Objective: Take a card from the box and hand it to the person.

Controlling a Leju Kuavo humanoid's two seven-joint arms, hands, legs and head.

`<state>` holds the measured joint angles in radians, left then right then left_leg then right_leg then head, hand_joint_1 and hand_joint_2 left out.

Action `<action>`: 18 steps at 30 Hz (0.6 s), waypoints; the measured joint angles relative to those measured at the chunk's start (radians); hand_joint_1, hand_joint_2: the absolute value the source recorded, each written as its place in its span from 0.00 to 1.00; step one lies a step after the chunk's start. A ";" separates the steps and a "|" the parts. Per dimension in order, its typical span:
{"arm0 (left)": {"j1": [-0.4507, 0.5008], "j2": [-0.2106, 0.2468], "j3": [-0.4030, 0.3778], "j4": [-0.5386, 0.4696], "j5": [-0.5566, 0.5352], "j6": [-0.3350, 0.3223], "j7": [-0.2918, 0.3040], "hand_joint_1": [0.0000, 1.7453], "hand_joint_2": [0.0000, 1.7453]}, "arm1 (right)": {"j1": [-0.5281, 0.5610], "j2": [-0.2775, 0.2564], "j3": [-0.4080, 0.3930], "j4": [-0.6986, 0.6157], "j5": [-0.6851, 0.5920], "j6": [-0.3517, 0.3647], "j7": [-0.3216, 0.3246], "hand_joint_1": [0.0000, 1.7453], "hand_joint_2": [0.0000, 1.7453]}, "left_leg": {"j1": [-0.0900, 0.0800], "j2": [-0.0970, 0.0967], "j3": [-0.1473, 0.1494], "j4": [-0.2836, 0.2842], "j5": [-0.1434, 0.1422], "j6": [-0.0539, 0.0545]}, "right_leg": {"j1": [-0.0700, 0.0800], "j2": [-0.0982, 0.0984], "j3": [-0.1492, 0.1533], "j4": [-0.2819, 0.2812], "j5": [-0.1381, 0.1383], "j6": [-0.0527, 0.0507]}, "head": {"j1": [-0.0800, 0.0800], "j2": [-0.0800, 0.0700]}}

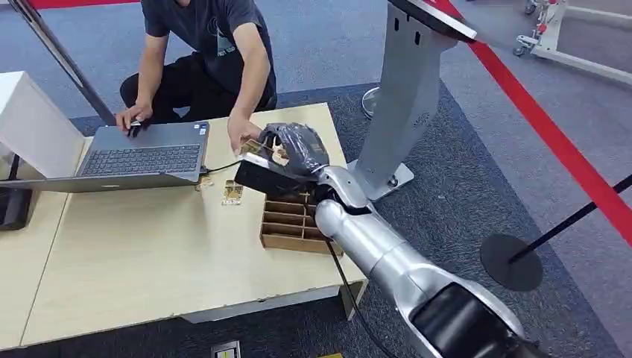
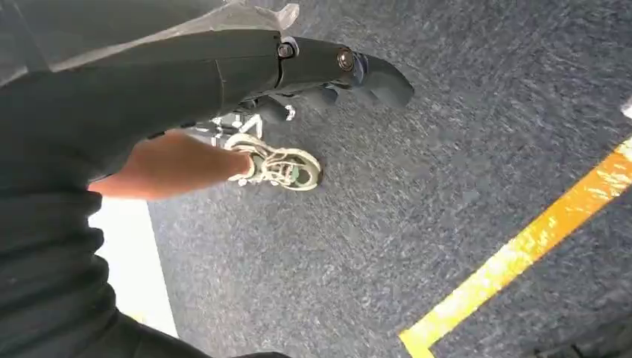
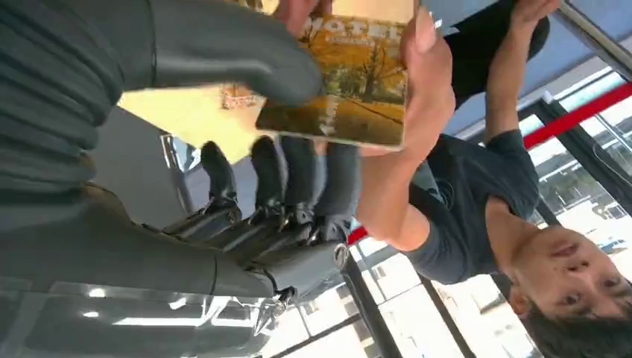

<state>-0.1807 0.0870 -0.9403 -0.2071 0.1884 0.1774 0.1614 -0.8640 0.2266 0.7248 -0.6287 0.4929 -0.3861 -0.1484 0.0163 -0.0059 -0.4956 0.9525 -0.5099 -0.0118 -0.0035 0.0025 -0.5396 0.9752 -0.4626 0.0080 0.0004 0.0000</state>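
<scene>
Right hand pinching the card, person's hand seemingly gripping its far edge: loosen thumb only once their hold looks firm.

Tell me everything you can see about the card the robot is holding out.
The card is a flat glossy rectangle printed with yellow autumn trees and pale lettering along one edge. It looks like stiff card or plastic. The right hand pinches it between thumb and fingers, held above the table beyond the box, while the person's hand grasps its far end.
</scene>
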 joint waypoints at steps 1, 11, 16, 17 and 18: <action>0.001 0.000 0.000 0.000 -0.002 0.002 -0.001 0.00 0.00 | 0.000 0.000 0.001 0.004 -0.012 0.000 -0.001 0.00 1.00 | 0.000 0.000 0.000 0.000 0.000 0.000 | 0.000 0.000 0.000 0.000 0.000 0.000 | 0.000 0.000; 0.006 0.000 0.000 0.000 0.004 0.032 0.012 0.00 0.00 | 0.043 -0.055 -0.015 -0.102 -0.283 0.154 0.001 0.00 1.00 | 0.000 0.000 0.001 0.000 0.000 0.000 | 0.000 0.000 0.000 0.000 0.000 0.000 | 0.000 0.000; 0.027 0.006 0.000 0.000 0.023 0.032 0.009 0.00 0.00 | 0.206 -0.211 -0.066 -0.353 -0.674 0.455 0.078 0.00 1.00 | 0.000 0.000 0.002 0.001 -0.001 0.001 | 0.000 0.000 0.002 -0.003 0.000 0.000 | 0.000 0.000; 0.034 0.006 0.000 0.000 0.028 0.032 0.008 0.00 0.00 | 0.242 -0.248 -0.080 -0.406 -0.718 0.486 0.087 0.00 1.00 | 0.000 0.000 0.002 0.001 -0.002 0.002 | 0.000 0.000 0.002 -0.003 0.000 0.000 | 0.000 0.000; 0.041 0.009 0.000 0.000 0.031 0.033 0.004 0.00 0.00 | 0.278 -0.288 -0.097 -0.453 -0.759 0.509 0.094 0.00 1.00 | -0.001 0.001 0.002 0.001 -0.002 0.002 | 0.000 0.000 0.002 -0.003 0.000 0.000 | 0.000 0.000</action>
<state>-0.1395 0.0958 -0.9407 -0.2071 0.2193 0.2102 0.1652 -0.5860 -0.0616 0.6276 -1.0817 -0.2665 0.1231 -0.0546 0.0157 -0.0046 -0.4936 0.9534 -0.5117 -0.0096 -0.0036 0.0026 -0.5378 0.9721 -0.4627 0.0082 0.0007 0.0000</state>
